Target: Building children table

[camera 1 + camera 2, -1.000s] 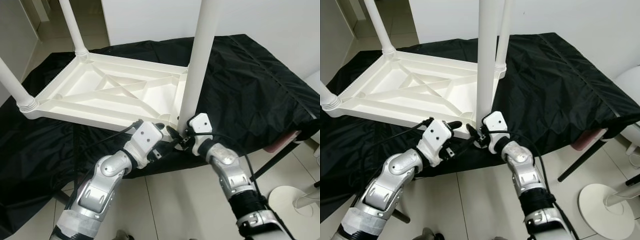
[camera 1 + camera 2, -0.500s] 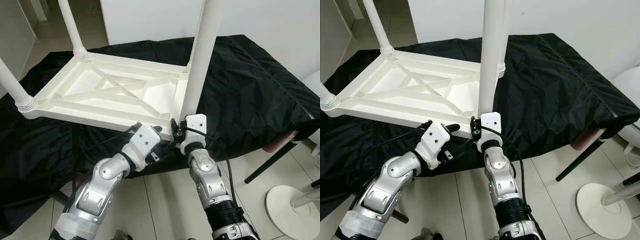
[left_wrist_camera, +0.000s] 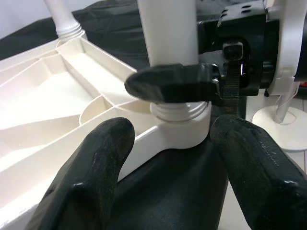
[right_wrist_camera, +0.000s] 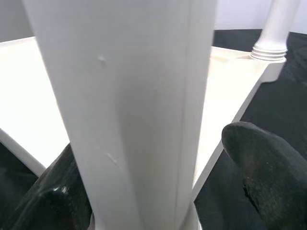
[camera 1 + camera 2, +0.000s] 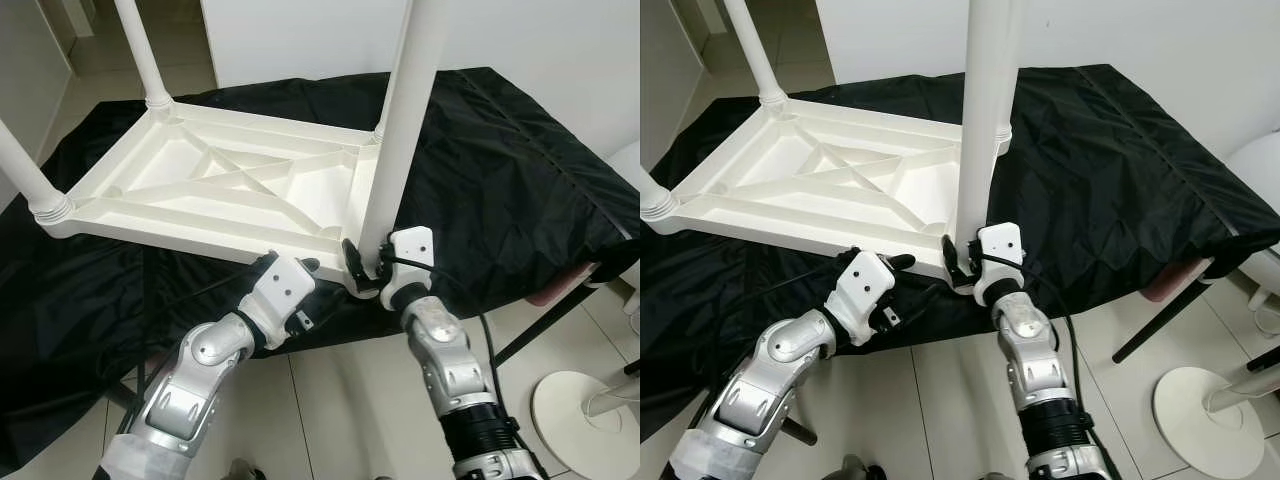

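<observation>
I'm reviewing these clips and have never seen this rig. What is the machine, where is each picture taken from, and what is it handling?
This is a humanoid robot with two silver arms, each ending in a two-fingered black tool. The two wide pictures come from its head camera, looking down; the two close-ups come from cameras on its wrists. A white plastic children's table lies upside down on a black cloth, legs pointing up. The right tool has its fingers around the base of the near leg, where it screws into the corner socket. The left tool is open just beside that corner, holding nothing.
</observation>
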Robot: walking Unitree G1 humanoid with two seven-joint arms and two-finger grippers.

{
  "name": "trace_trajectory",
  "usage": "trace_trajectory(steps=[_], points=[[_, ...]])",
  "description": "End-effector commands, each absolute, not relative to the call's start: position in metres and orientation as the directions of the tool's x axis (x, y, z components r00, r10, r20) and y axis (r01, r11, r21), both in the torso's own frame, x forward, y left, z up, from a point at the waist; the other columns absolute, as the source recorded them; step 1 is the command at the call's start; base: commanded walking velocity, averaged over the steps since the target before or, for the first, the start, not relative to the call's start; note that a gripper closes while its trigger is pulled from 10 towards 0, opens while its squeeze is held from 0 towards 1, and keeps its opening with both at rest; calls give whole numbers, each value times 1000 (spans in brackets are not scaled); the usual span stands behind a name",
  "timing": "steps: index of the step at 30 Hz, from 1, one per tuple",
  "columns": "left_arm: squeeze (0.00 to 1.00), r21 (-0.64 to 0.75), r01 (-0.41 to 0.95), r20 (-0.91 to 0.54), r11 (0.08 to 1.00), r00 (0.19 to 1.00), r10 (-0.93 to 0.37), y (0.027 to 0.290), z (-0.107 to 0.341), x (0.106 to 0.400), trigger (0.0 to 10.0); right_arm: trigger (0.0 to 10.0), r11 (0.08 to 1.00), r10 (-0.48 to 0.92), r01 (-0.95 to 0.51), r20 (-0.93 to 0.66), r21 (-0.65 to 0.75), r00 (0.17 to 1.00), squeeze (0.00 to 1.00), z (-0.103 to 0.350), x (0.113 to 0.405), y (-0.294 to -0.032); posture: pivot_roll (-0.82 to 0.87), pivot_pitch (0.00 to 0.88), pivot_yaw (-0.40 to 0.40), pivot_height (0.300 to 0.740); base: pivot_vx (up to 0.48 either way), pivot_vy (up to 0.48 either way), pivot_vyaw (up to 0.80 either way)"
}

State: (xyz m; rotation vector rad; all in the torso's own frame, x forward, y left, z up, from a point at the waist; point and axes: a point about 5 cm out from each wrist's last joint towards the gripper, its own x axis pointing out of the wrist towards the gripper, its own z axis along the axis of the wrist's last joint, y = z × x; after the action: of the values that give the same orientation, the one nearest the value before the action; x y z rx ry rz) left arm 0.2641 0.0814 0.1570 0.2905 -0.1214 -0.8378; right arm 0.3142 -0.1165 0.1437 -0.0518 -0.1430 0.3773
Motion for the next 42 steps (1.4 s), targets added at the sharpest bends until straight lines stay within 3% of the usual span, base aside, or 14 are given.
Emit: trace_trajectory(steps=[1, 4, 12, 16, 17, 20, 21, 28, 29, 30, 42], points=[[0, 270, 737, -31, 620, 650, -759, 84, 154, 261, 10000, 10000, 890, 455, -445, 127, -105, 881, 0, 145, 313, -120, -76, 59, 11, 740, 0, 0, 0], [0, 227, 779, -42, 584, 607, -794, 83, 154, 256, 10000, 10000, 781, 615, -596, 60, -187, 786, 0, 143, 315, -129, -77, 57, 11, 740, 0, 0, 0], [0, 230, 839, -96, 494, 524, -846, 74, 148, 244, 10000, 10000, 693, 694, -668, -2, -272, 720, 0, 147, 332, -131, -68, 43, 14, 740, 0, 0, 0], [0, 235, 839, -101, 490, 523, -846, 73, 148, 242, 10000, 10000, 676, 704, -678, -20, -289, 710, 0, 148, 337, -131, -58, 40, 11, 740, 0, 0, 0], [0, 235, 837, -101, 494, 526, -844, 73, 148, 242, 10000, 2196, 671, 703, -675, -24, -308, 710, 0, 148, 339, -132, -51, 43, 5, 740, 0, 0, 0], [0, 233, 837, -101, 496, 528, -843, 73, 148, 242, 10000, 2196, 664, 706, -676, -26, -320, 707, 0, 149, 341, -133, -51, 43, 5, 740, 0, 0, 0], [0, 232, 835, -102, 499, 531, -841, 73, 149, 242, 10000, 0, 663, 707, -678, -31, -316, 706, 0, 149, 342, -134, -45, 44, 2, 740, 0, 0, 0], [0, 240, 827, -108, 509, 544, -832, 77, 151, 244, 10000, 0, 650, 720, -699, -52, -298, 692, 0, 142, 342, -138, -42, 51, 0, 740, 0, 0, 0], [0, 240, 827, -108, 509, 544, -832, 77, 152, 244, 10000, 2157, 653, 716, -696, -57, -298, 696, 0, 141, 342, -138, -43, 53, 2, 740, 0, 0, 0], [0, 237, 831, -114, 504, 539, -835, 77, 151, 244, 10000, 10000, 689, 682, -668, -61, -282, 729, 0, 137, 342, -137, -49, 55, 7, 740, 0, 0, 0], [0, 228, 840, -118, 493, 526, -842, 74, 150, 243, 10000, 10000, 815, 538, -527, -20, -240, 843, 0, 132, 340, -129, -61, 64, 13, 740, 0, 0, 0]])
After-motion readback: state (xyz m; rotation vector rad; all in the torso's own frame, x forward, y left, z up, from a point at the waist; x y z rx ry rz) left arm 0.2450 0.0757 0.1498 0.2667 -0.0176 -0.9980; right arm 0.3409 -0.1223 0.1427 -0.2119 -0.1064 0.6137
